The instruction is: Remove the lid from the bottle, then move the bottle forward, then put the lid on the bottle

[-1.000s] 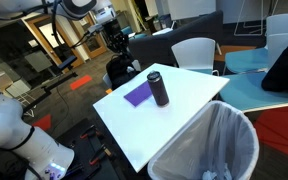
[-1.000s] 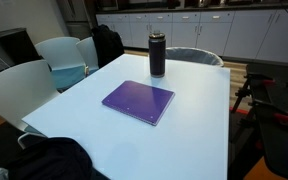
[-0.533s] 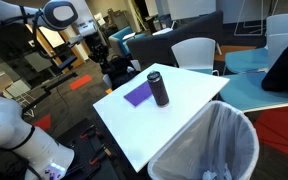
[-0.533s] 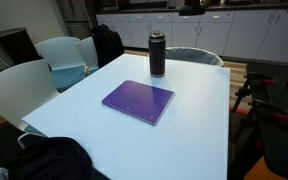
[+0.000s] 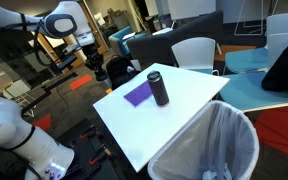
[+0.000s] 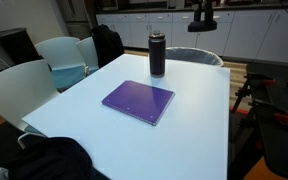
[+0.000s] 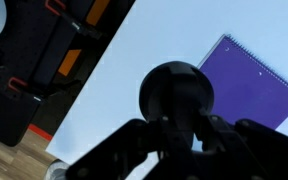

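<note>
- Bottle first: in an exterior view we are seeing the tall dark grey-black cylindrical flask (image 5: 159, 88) standing upright on the white square table (image 5: 184, 125), just beside the flat purple notebook (image 5: 138, 95). Its small round black cap (image 5: 154, 74) is off the neck and in the gripper, so we are judging the first step done. The gripper (image 5: 98, 68) is hanging high above the table, well apart from the flask; we cannot tell here how far its fingers are spread. A white plastic bin (image 5: 209, 143) is standing at the near corner.
- In an exterior view from across the table, we are finding the flask (image 6: 157, 56) near the far edge, the cap (image 6: 157, 36) off, the purple notebook (image 6: 139, 101) lying nearer the middle. The gripper (image 6: 202, 20) is hovering high and to one side, most likely holding something.
- In the wrist view we are looking down past the gripper (image 7: 179, 135), whose blurred dark fingers are framing a dark round thing; they are most likely holding it, though we cannot tell their spread.
- Handling, as we are judging it: the flask looks like stiff, smooth metal, likely weighty and tip-prone given its height. We are favouring a grip across the cap's rim for removal, then around the body for moving it.
</note>
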